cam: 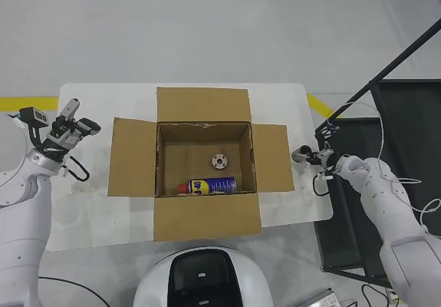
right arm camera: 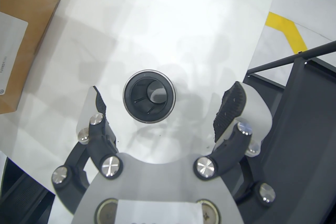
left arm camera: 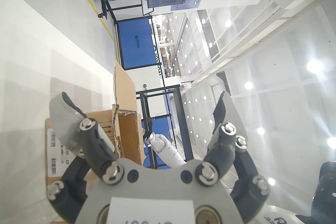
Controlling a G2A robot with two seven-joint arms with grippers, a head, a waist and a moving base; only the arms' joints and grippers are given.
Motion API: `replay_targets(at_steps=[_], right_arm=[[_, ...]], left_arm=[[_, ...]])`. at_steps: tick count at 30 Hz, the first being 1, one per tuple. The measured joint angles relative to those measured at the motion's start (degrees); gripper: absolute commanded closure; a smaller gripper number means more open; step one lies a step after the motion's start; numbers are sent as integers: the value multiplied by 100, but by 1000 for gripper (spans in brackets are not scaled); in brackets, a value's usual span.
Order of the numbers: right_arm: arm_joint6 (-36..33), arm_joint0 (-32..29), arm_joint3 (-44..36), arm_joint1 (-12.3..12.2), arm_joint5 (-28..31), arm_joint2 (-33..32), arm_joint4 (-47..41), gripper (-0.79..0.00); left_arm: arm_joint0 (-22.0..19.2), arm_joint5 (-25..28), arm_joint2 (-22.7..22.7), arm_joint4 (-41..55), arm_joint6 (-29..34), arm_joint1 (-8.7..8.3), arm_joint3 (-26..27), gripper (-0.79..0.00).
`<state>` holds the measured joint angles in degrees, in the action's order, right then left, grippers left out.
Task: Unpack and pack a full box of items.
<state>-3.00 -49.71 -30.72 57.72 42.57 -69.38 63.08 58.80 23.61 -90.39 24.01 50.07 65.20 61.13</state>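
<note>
My right hand (right arm camera: 166, 94) hangs released above a black hollow cylinder (right arm camera: 149, 96) standing on the white table (right arm camera: 157, 12), just beside the open brown cardboard box (cam: 271, 157); I judge it should centre and drop squarely before closing. My left hand (cam: 80, 119), also released, hangs apart.

An open cardboard box (cam: 132, 157) holds a blue spray can (cam: 211, 186) lying flat and a metal ring (cam: 218, 161), while a black cylinder (right arm camera: 149, 96) stands outside near one flap.
</note>
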Motion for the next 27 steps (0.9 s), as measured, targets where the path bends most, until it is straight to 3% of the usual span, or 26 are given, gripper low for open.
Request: replay_targets(at_steps=[4,5,6,7,8,9,10,27], right_arm=[[-47,124,127,56,-20,110,49,-785],[-72,160,173,73,-22,141,58,-646],[-87,185,208,85,-19,162,58,-431],[-96,210,242,96,-10,181,58,-280],[-97,238,283,110,4,206,63,-203],[-90,255,311,119,15,223,70,-55],[-78,270,337,126,26,239,78,0],[619,289,434,95,258,339,414,0]], left_arm=[[0,0,0,0,0,0,0,-785],[0,0,0,0,0,0,0,-785],[0,0,0,0,0,0,0,-785],[0,0,0,0,0,0,0,-785],[0,0,0,0,0,0,0,-785],[0,0,0,0,0,0,0,-785],[0,0,0,0,0,0,0,-785],[0,0,0,0,0,0,0,-785]])
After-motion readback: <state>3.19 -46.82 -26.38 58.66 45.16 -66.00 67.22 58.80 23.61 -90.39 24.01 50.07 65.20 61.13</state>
